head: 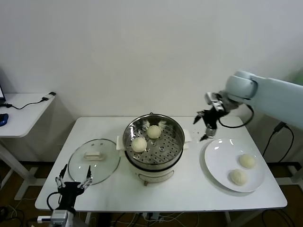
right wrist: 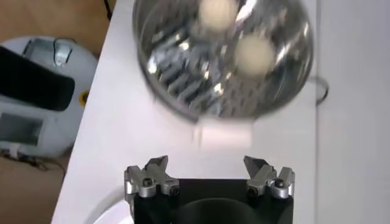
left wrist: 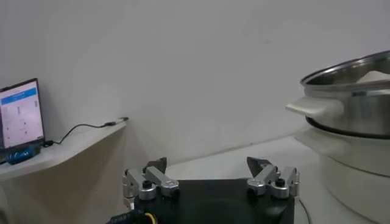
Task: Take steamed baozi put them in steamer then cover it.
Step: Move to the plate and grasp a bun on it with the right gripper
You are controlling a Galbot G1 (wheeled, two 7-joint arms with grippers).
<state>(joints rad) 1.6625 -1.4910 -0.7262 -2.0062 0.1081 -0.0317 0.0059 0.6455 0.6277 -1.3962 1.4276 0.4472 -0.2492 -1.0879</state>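
Pincers both gape empty, right pincer (head: 204,126) above the table between steamer (head: 154,142) and plate (head: 215,165).

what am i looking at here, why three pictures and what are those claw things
It is a two-armed robot at a white table. One picture looks down from its head; the others come from cameras on each wrist. The claws are its grippers, both open and empty: the left gripper low by the round clear glass lid, the right gripper between the shiny steel steamer pot and flat white plate. Two cream-white buns sit in the pot, two on the plate.
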